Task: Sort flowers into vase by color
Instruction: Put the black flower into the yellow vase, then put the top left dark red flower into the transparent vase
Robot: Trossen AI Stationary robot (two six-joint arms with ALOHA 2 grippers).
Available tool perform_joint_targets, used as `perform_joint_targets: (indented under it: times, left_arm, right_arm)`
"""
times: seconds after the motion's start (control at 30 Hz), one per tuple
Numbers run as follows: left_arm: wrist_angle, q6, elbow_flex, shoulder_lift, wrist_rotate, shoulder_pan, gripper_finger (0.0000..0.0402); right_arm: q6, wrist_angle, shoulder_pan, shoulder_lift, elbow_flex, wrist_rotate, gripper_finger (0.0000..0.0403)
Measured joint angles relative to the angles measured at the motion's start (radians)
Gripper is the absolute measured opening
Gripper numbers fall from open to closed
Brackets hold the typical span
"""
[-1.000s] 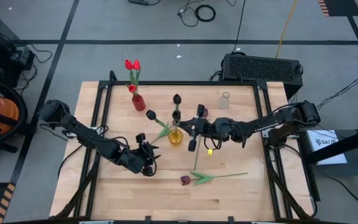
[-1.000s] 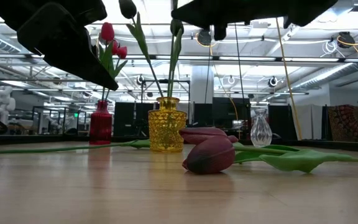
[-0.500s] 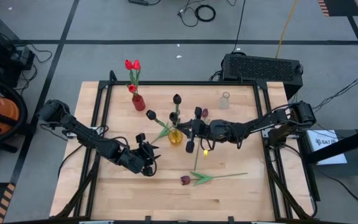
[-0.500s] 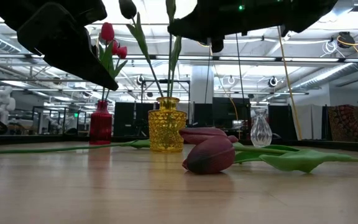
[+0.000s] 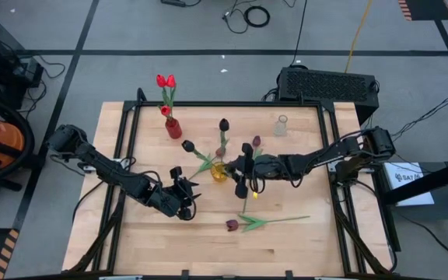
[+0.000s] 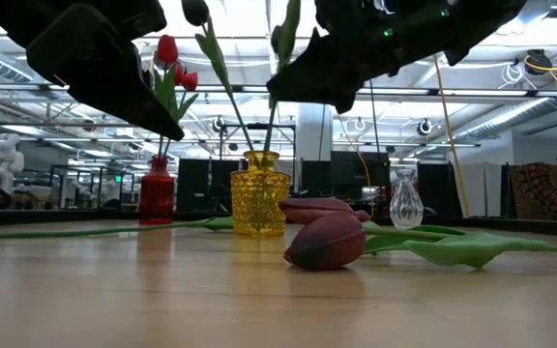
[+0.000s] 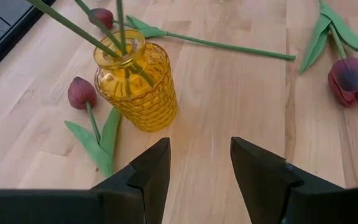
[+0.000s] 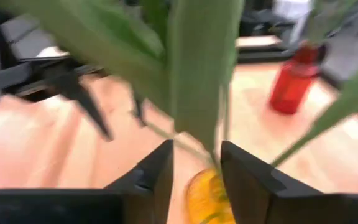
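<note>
Tulips are already partly sorted: the red vase (image 5: 173,128), upper left of centre in the high view, holds three bright red flowers (image 5: 165,81), and the yellow vase (image 5: 219,171) at the middle of the table holds dark-headed stems, one head (image 5: 224,124) above it and another (image 5: 187,145) leaning out to its left. The right gripper (image 5: 243,169) sits just right of the yellow vase; in its wrist view its fingers (image 8: 160,180) stand a little apart on either side of a green stem and leaf (image 8: 199,74) that runs down into the vase mouth, so whether they grip it or have let go I cannot tell. I judge this stem to be one just being delivered. The left gripper (image 5: 179,196) waits lower left of the vase, its fingers (image 7: 148,174) partly open and holding nothing. Work remains: a maroon tulip (image 5: 232,225) lies flat on the wood in the lower middle of the high view, another dark head (image 5: 256,141) shows above the right gripper, and the left wrist view shows loose maroon tulips (image 7: 81,92) lying beside the yellow vase. The clear glass vase (image 5: 281,125) at upper right looks empty. By my estimate the job is somewhat past halfway.
</note>
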State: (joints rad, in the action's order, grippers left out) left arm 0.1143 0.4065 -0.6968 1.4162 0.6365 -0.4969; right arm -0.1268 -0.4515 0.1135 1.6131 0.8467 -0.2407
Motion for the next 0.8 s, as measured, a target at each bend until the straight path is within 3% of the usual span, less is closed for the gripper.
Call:
perform_joint_targets:
  times: [0.13, 0.5, 0.7, 0.8]
  left_arm:
    - [0.000, 0.000, 0.000, 0.000, 0.000, 0.000, 0.0175]
    - [0.004, 0.007, 0.000, 0.008, 0.000, 0.000, 0.0175]
    - [0.015, 0.026, 0.000, 0.072, 0.004, 0.000, 0.0175]
    - [0.051, 0.038, 0.000, 0.116, 0.063, 0.002, 0.0175]
  right_arm:
    - [-0.036, 0.026, 0.000, 0.000, 0.000, 0.063, 0.0158]
    - [-0.057, 0.175, 0.007, -0.044, 0.000, 0.064, 0.0253]
    - [-0.072, 0.256, 0.009, -0.099, 0.000, 0.063, 0.0290]
    - [-0.072, 0.311, 0.012, -0.132, 0.000, 0.059, 0.0301]
